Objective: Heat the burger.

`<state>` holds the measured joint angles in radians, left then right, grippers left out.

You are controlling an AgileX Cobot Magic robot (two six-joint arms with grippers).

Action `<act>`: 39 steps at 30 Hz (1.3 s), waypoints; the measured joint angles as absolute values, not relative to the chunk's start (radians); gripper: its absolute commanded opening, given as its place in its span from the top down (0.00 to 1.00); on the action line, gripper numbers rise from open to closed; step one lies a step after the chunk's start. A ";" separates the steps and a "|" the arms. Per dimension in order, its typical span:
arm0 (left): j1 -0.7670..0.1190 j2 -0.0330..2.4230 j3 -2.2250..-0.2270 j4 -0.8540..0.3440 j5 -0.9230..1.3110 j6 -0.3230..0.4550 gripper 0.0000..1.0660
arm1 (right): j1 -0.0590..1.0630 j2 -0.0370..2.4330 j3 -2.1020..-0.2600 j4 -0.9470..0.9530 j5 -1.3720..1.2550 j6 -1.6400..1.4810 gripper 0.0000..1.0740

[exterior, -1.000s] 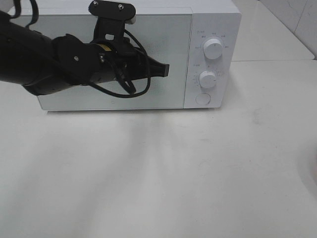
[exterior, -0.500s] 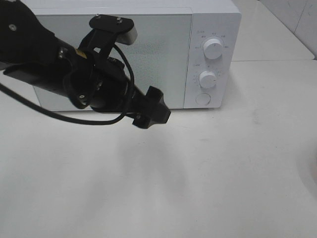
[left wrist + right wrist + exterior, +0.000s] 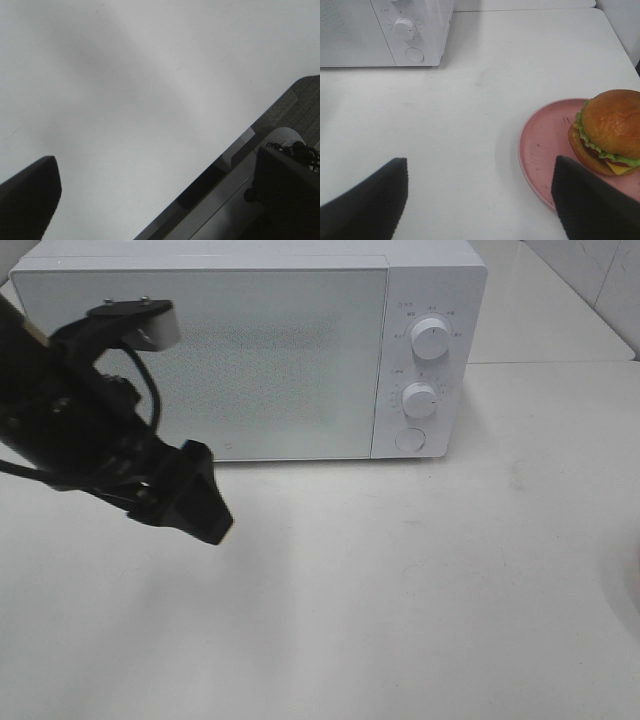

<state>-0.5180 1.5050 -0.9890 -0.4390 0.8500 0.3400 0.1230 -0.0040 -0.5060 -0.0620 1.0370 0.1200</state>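
Burger (image 3: pixel 609 131) sits on pink plate (image 3: pixel 545 150) w/ right gripper (image 3: pixel 480 200) wide over it; left gripper (image 3: pixel 190 502) also wide, microwave (image 3: pixel 250 350) door shut.

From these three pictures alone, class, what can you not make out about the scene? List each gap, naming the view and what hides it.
- Microwave inside: high view, the door is shut and frosted.
- Dial markings: high view, too small to read.
- Burger and pink plate: right wrist view, both cut off by the edge; only a sliver of the plate in the high view.
- Left gripper jaws: high view, seen as one dark mass.
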 measured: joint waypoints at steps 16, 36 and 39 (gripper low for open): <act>-0.009 1.197 -0.989 -0.213 1.149 0.191 0.03 | 0.123 -0.004 -0.506 -0.062 1.037 0.120 0.29; 0.030 0.725 -0.588 -0.118 1.138 0.092 0.03 | 0.123 -0.004 -0.506 -0.062 1.037 0.120 0.29; 0.030 0.647 -0.542 -0.117 1.120 0.076 0.03 | 0.123 -0.004 -0.506 -0.062 1.037 0.120 0.29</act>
